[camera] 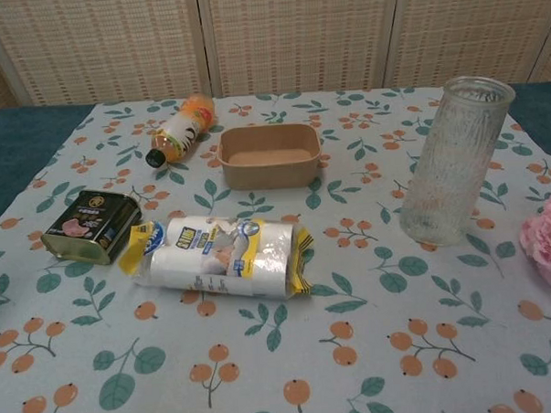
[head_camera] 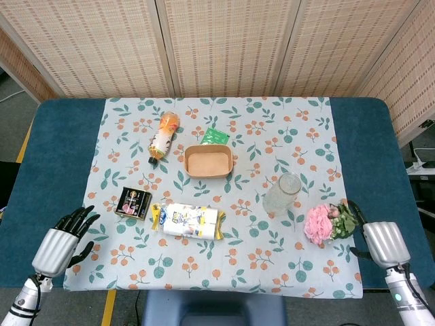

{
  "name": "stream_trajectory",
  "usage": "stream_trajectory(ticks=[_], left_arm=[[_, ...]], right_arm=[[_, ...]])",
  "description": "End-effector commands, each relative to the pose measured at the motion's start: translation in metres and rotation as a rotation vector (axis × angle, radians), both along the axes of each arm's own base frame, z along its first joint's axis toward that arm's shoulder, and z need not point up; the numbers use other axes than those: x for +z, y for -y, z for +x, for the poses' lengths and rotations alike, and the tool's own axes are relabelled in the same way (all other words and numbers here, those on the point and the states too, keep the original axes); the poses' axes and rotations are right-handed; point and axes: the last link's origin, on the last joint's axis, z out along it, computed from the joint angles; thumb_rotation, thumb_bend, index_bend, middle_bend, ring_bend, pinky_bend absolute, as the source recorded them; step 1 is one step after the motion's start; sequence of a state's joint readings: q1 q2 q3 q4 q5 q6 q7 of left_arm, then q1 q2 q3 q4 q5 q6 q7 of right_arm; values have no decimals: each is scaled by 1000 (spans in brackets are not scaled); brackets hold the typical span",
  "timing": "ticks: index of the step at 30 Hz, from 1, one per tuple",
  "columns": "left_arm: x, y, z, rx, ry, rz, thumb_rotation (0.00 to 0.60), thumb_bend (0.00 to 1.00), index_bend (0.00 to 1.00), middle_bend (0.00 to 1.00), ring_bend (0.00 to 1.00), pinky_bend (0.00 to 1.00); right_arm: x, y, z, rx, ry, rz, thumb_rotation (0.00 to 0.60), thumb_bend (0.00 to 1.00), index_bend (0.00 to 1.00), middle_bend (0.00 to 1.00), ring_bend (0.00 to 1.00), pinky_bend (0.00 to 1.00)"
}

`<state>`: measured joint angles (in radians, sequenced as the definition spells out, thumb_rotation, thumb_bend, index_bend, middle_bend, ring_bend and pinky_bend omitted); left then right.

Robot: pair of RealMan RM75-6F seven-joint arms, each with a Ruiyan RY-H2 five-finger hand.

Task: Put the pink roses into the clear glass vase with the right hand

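The pink roses lie on the floral cloth at the front right, blooms pointing left, green leaves and stems toward my right hand. Dark fingertips reach past the leaves on the far side, and the thumb shows on the near side. The fingers are spread and not closed on the stems. The clear glass vase stands upright just left of and behind the roses. In the chest view the vase is at the right and the roses peek in at the right edge. My left hand rests with fingers apart at the front left, holding nothing.
A packet of white rolls and a dark tin lie at the front middle-left. A brown paper box, a green packet and a lying orange bottle sit further back. The table's front edge is near.
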<state>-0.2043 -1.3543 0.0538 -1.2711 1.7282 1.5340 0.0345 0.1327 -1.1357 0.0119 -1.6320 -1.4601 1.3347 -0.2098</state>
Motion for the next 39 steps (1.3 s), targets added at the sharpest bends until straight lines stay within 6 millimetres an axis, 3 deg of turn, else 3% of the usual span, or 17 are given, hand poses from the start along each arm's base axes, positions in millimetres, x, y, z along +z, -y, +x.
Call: stream_trajectory(ticks=[1, 10, 21, 27, 32, 34, 36, 39], left_arm=[[0, 0, 0, 0, -1, -1, 600, 380, 171, 73, 125, 284], [0, -2, -1, 4, 5, -2, 600, 380, 171, 74, 125, 284], [0, -1, 0, 0, 6, -5, 600, 381, 171, 75, 125, 284], [-1, -2, -2, 13, 1, -9, 600, 380, 171, 75, 125, 284], [-1, -1, -1, 8, 3, -11, 600, 380, 171, 75, 125, 284], [-1, -1, -2, 10, 3, -12, 600, 379, 171, 75, 125, 284], [-1, -2, -2, 13, 3, -14, 600, 380, 171, 75, 125, 284], [-1, -1, -2, 9, 3, -18, 600, 379, 171, 75, 125, 284]], right_arm=[[0, 0, 0, -2, -2, -3, 600, 12, 18, 887, 804, 950], [0, 7, -3, -41, -51, -4, 600, 12, 83, 887, 899, 954], [-25, 56, -21, -211, 63, 114, 600, 12, 96, 907, 944, 982], [-39, 65, -27, -228, 104, 164, 600, 12, 168, 917, 952, 983], [-55, 69, -34, -230, 126, 192, 600, 12, 347, 931, 968, 989], [-58, 71, -37, -219, 122, 179, 600, 16, 496, 941, 974, 991], [-58, 71, -37, -209, 126, 166, 600, 74, 685, 947, 977, 991], [-56, 71, -34, -174, 129, 129, 600, 228, 843, 948, 975, 990]])
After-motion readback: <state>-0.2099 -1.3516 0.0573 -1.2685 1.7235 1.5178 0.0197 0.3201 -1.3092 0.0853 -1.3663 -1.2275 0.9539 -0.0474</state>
